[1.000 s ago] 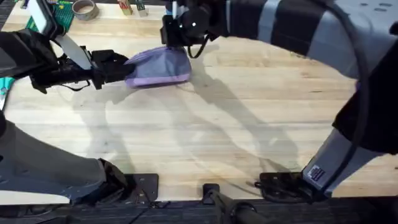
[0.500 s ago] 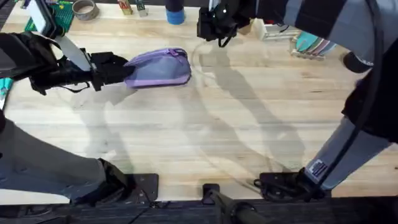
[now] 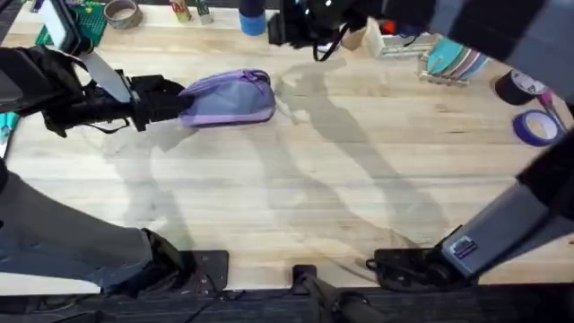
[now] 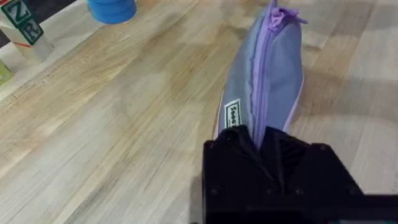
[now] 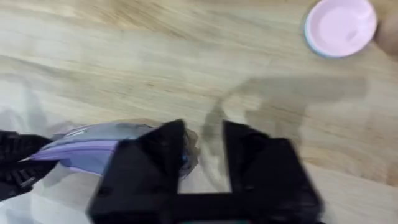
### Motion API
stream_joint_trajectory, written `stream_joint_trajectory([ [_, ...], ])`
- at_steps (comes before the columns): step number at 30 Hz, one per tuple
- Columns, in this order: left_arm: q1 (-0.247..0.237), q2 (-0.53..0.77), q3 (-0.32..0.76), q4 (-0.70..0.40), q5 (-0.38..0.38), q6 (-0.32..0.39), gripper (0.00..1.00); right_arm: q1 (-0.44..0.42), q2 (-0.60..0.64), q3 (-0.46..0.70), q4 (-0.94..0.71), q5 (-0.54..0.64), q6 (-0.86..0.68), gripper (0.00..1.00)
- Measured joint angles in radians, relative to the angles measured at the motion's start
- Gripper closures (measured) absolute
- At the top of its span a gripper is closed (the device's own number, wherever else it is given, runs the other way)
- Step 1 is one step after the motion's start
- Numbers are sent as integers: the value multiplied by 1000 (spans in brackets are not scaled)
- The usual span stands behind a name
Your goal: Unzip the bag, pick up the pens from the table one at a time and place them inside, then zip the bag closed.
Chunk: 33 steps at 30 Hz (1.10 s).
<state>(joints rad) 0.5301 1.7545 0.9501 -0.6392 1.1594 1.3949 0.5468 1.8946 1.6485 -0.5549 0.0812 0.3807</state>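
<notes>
No pens can be made out on the bench [image 3: 296, 179]. The far end of the bag [image 3: 227, 97] is partly blurred in the right wrist view. The left tool [image 3: 172, 99] is closed on the near end of the bag, its black fingers [image 4: 245, 152] pinching the fabric at the zipper [image 4: 264, 68], which looks closed along the length that is visible. The right tool [image 3: 300, 22] is high above the far edge of the bench, well apart from the bag, its two fingers [image 5: 155, 155] narrowly open and holding nothing. The bag lies on the bench toward the far left.
</notes>
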Motion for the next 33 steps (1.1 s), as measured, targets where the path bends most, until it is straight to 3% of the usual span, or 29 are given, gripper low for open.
stream_joint_trajectory([
  [2, 0, 0, 0, 0, 0, 0, 958, 1, -30, 0, -2, 0, -9, 471],
  [5, 0, 0, 0, 0, 0, 0, 958, 5, -73, 0, -6, 1, -16, 108],
  [7, 0, 0, 0, 0, 0, 0, 958, 16, -95, 0, -13, 0, -23, 14],
  [17, 0, 0, 0, 0, 0, 1, 929, 101, -113, 0, -68, 0, -57, 6],
  [23, 6, 0, 1, 0, 39, -2, 51, 111, -113, 0, -68, 0, -65, 6],
  [25, 6, 0, 1, 1, 48, -3, 11, 111, -113, 0, -68, 0, -67, 6],
  [33, 6, 0, 1, -30, 47, -5, 8, 111, -113, 0, -68, 0, -68, 6],
])
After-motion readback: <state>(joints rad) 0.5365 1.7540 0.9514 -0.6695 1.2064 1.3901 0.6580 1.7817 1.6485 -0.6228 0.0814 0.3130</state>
